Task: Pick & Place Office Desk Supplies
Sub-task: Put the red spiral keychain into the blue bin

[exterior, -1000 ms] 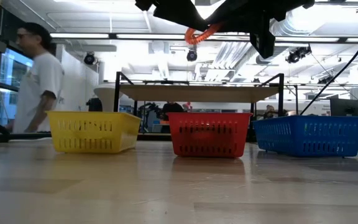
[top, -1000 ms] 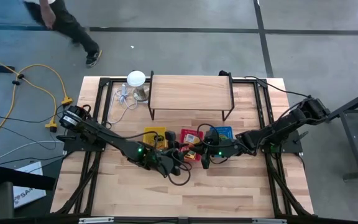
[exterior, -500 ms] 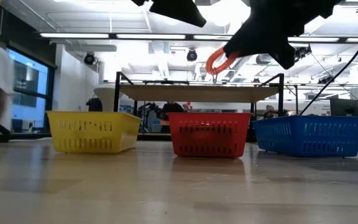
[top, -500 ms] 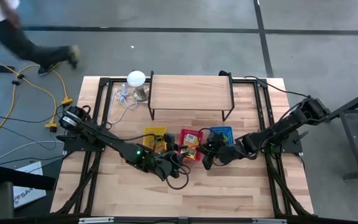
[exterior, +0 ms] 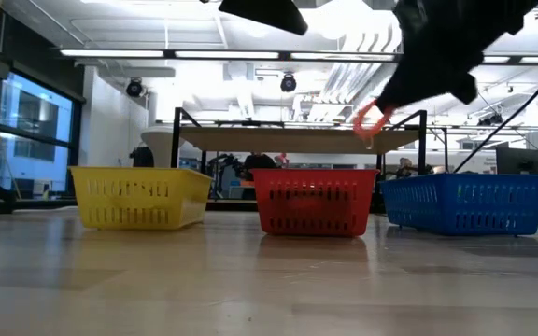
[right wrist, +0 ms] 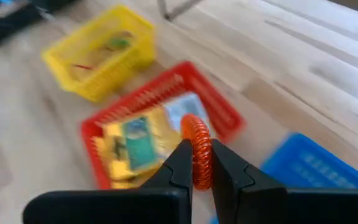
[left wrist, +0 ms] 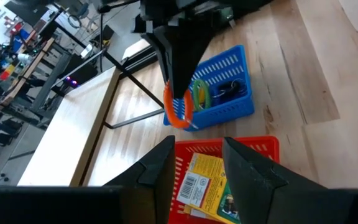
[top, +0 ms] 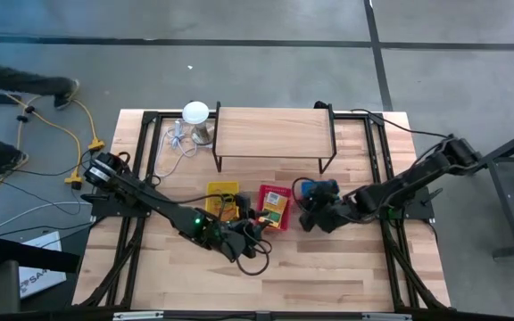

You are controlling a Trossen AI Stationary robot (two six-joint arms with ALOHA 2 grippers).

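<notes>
Three small baskets stand in a row on the table: yellow point(top: 223, 192), red point(top: 275, 207) and blue point(top: 321, 189). The red one holds yellow-and-green card boxes point(left wrist: 207, 186), the blue one a green ring point(left wrist: 201, 93). My right gripper point(top: 309, 210) hangs above the gap between the red and blue baskets, shut on an orange coiled ring point(right wrist: 196, 149). That ring also shows in the low view point(exterior: 370, 119), well above the basket rims. My left gripper point(left wrist: 197, 162) stands open with nothing between its fingers, above the table just near of the red basket. My right gripper pinches the orange coiled ring between its two fingers point(right wrist: 179, 165). One stretch of the coil sits between them, and the rest of the ring's arc point(left wrist: 178, 112) sticks out past the fingertips. The fingers slant downward. The ring is lifted clear of table and baskets.
A wooden shelf on a black frame point(top: 275, 132) stands at the far side behind the baskets. A white round-topped object with a cable point(top: 194, 114) sits at the far left. A person point(top: 16, 89) moves on the floor beyond the table's left. Bare tabletop point(top: 266, 285) lies near the front edge.
My right gripper has gone toward the table's right edge and down, tipping its fingers downward, with the orange ring still between them. It has moved from near the red basket toward the blue one. The person has walked away to the left.
</notes>
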